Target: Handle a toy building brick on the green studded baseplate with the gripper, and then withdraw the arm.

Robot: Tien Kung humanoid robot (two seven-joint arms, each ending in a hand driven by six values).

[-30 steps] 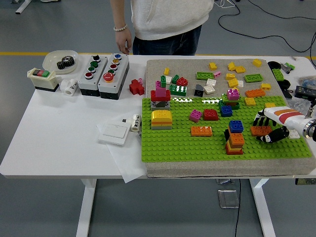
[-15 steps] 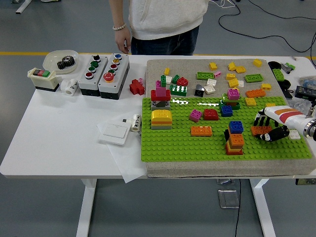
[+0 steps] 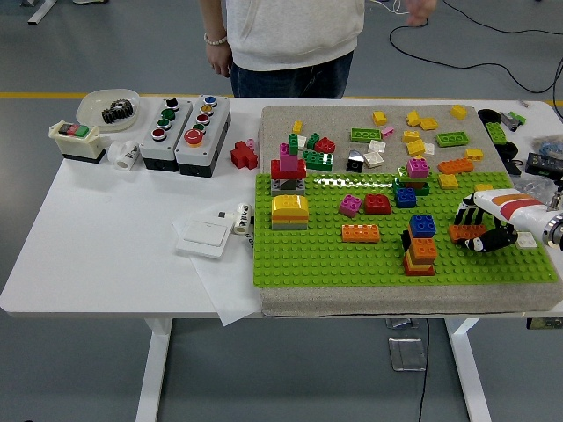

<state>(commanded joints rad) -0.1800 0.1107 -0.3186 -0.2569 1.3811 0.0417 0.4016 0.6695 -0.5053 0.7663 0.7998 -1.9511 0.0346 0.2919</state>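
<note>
The green studded baseplate (image 3: 334, 259) lies on a grey mat at the table's right half. An orange brick (image 3: 464, 232) sits on the plate near its right edge. My right hand (image 3: 479, 230) comes in from the right, and its black fingers curl around that orange brick from above. A stack of red, orange and blue bricks (image 3: 420, 245) stands just left of the hand. Further left on the plate are a flat orange brick (image 3: 360, 233), a red brick (image 3: 376, 204) and a yellow-topped block (image 3: 289, 211). My left arm is out of sight.
Several loose bricks (image 3: 413, 141) lie on the mat (image 3: 290, 119) behind the plate. Button boxes (image 3: 185, 123), a bowl with a gear (image 3: 110, 107) and a white switch plate (image 3: 203, 236) are on the left. A person (image 3: 290, 35) stands at the far side, one hand raised at the top.
The view has not shifted. My right hand stays on the orange brick, barely moved. The person's hand has lifted off the table's far edge, and the other hand appears at the top.
</note>
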